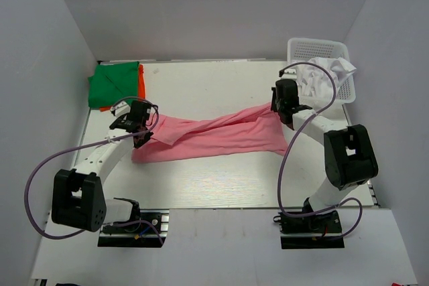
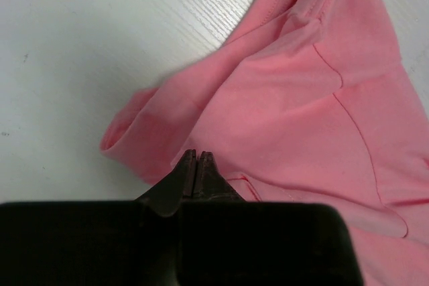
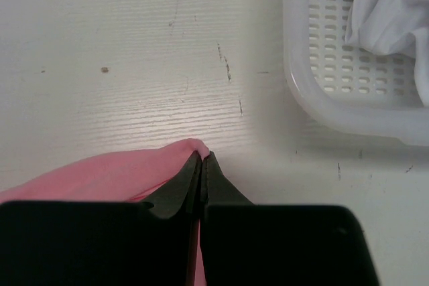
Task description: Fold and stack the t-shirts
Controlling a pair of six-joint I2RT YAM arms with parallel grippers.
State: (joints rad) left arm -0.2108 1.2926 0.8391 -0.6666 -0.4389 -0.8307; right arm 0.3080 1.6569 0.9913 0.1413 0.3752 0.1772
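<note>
A salmon pink t-shirt (image 1: 214,135) lies stretched in a twisted band across the middle of the table, between my two grippers. My left gripper (image 1: 143,137) is shut at the shirt's left end; in the left wrist view its closed tips (image 2: 196,154) sit against the pink cloth (image 2: 288,98) near a hem seam. My right gripper (image 1: 287,113) is shut on the right end, where a small fold of pink cloth (image 3: 100,172) pokes out past the fingertips (image 3: 202,155). A folded bright green t-shirt (image 1: 114,84) rests on an orange one (image 1: 141,85) at the back left.
A white lattice basket (image 1: 315,48) stands at the back right with a crumpled white t-shirt (image 1: 322,75) in it. In the right wrist view the basket's rim (image 3: 335,115) is just ahead and to the right of the fingers. White walls close in the table.
</note>
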